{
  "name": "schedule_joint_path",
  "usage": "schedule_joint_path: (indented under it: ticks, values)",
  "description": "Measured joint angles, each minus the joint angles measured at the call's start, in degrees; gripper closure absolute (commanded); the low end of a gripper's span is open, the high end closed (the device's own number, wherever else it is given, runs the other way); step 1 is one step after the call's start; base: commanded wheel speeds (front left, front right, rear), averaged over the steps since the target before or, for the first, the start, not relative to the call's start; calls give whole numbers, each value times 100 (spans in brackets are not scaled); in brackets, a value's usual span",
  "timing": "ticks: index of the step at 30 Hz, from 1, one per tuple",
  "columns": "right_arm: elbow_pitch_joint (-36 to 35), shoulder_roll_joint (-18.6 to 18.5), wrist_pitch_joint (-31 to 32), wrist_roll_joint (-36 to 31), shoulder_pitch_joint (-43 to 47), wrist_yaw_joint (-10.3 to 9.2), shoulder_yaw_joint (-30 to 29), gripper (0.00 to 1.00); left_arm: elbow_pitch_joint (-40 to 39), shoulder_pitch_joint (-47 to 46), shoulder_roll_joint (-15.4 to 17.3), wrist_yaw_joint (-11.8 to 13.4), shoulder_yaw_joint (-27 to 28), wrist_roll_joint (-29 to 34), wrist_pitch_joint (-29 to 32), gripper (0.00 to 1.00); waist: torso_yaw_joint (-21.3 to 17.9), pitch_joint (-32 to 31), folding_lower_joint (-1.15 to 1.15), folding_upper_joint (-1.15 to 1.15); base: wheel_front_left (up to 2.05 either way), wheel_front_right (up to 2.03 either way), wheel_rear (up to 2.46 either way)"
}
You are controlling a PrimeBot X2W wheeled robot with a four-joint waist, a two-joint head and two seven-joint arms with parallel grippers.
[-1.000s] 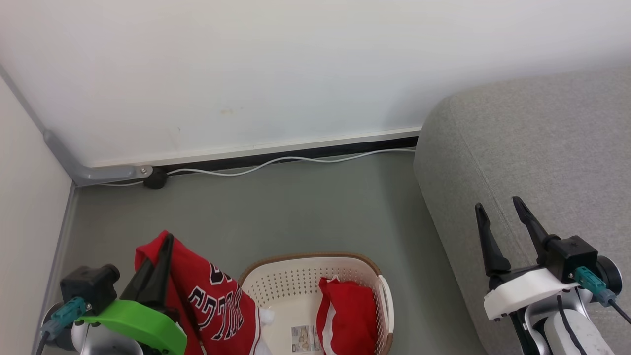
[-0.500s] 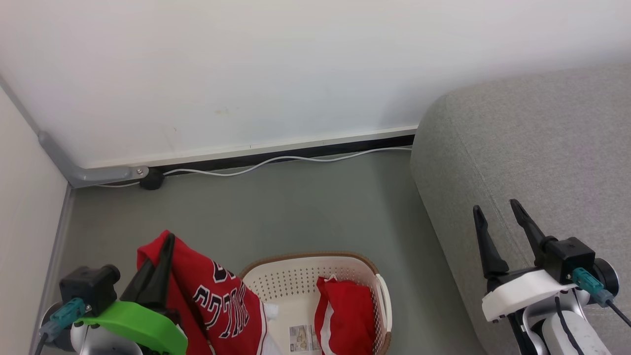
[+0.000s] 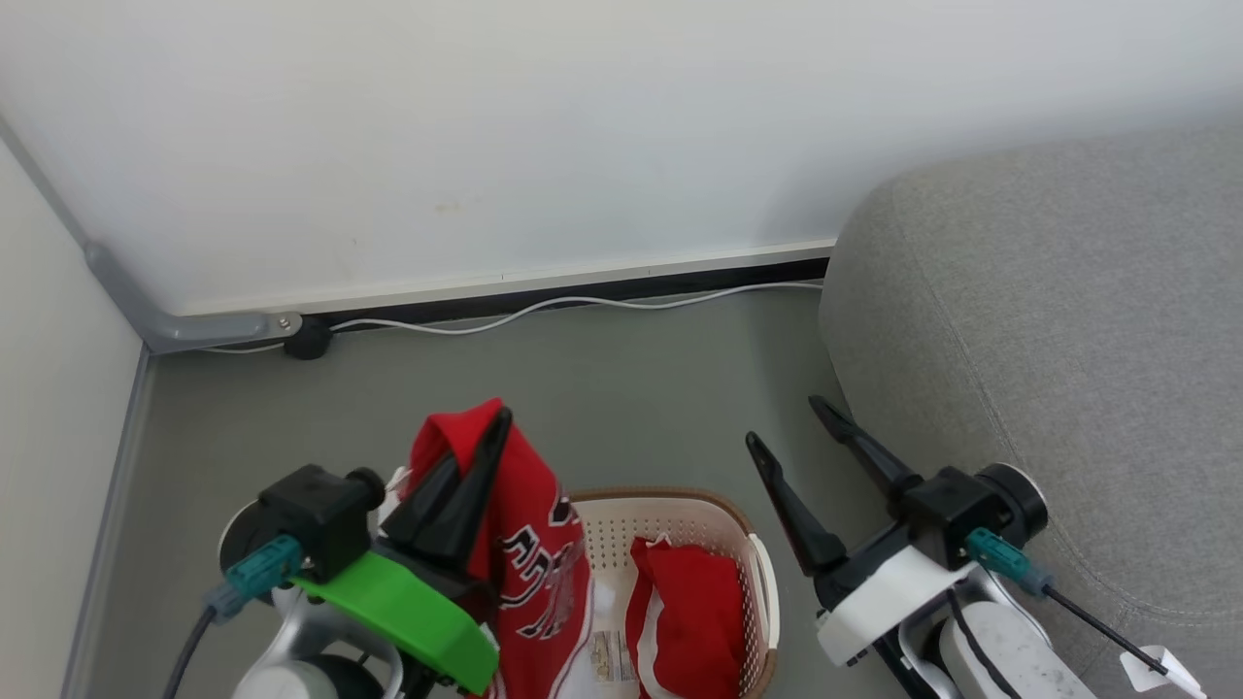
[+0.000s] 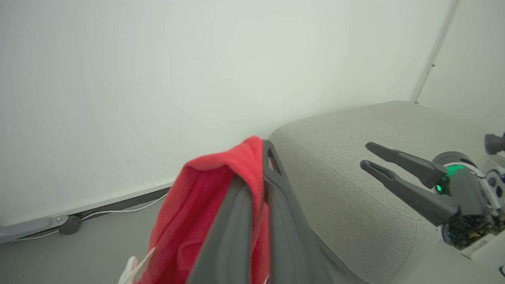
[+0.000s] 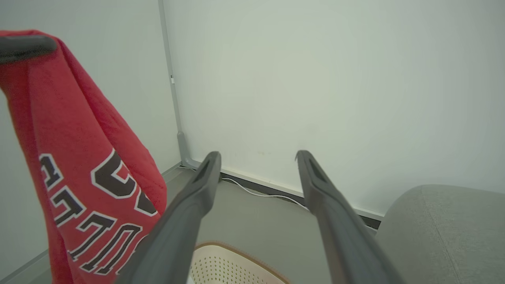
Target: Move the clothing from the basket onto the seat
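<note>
Both jaws up, L grips jersey (image 3: pixel 532 573), R apart

Counts:
- Red garments: 2. 1 lettered jersey (image 3: pixel 534 582), 1 white-trimmed garment (image 3: pixel 689 612).
- Basket (image 3: pixel 670 497): 1. 1 of the 2 garments lies inside it.
- Paper label (image 3: pixel 610 658): 1, on the basket bottom.
- Sofa (image 3: pixel 1068 320): 1.
- End effectors: 2, the left end effector (image 3: pixel 497 419) and the right end effector (image 3: pixel 785 423). 2 dark fingers each, 4 total.
- Teal connectors: 2, 1 per wrist. Left connector (image 3: pixel 254 573), right connector (image 3: pixel 1000 563).
- Along the floor's far edge: 1 white cable (image 3: pixel 583 303), 1 grey conduit (image 3: pixel 175 328), 1 black cap (image 3: pixel 309 342).
</note>
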Motion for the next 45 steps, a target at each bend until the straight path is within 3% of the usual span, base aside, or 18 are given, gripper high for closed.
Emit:
schedule_joint_path:
  ticks: [8, 21, 28, 45]
  values:
    - [145, 87, 0, -59, -282, 82, 820, 0, -156, -416, -170, -57, -762, -15, 274, 100, 84, 45, 0, 0, 0, 0, 0]
    - [537, 151, 1, 314, -348, 83, 1318, 0, -186, -664, -471, -102, -1584, -133, 431, 100, -3, 90, 0, 0, 0, 0, 0]
    - [677, 159, 1, 811, -378, 88, 2003, 0, -30, -799, -485, -103, -1606, -123, 454, 100, -81, 86, 0, 0, 0, 0, 0]
    - [811, 27, 1, 1203, -778, 89, 2346, 0, 167, -841, -415, -107, -2078, -592, 733, 100, -186, 86, 0, 0, 0, 0, 0]
